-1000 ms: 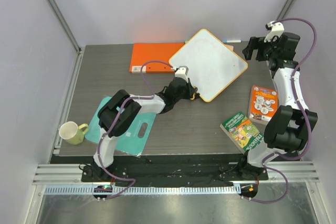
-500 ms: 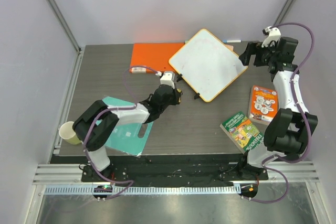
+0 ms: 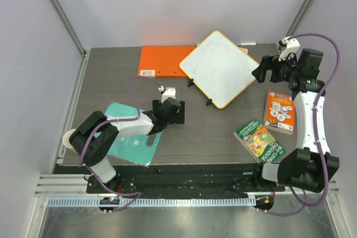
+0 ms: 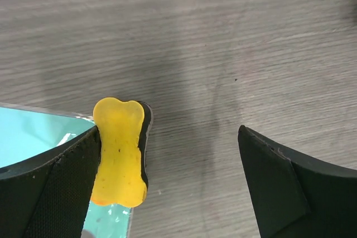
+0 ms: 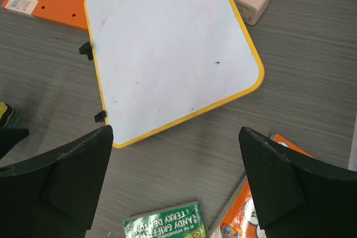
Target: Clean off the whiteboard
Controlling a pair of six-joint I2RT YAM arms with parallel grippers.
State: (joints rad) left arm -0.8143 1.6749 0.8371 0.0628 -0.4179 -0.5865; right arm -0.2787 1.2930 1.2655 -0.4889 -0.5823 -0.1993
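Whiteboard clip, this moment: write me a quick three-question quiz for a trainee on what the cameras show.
1. True or false: the whiteboard is covered in dark handwriting.
2. What sits against one finger of the left gripper? A) a yellow bone-shaped piece B) a marker C) a mug
3. Fill in: the right gripper has its jaws ____.
Key: 1 false, only a few specks show; 2 A; 3 open.
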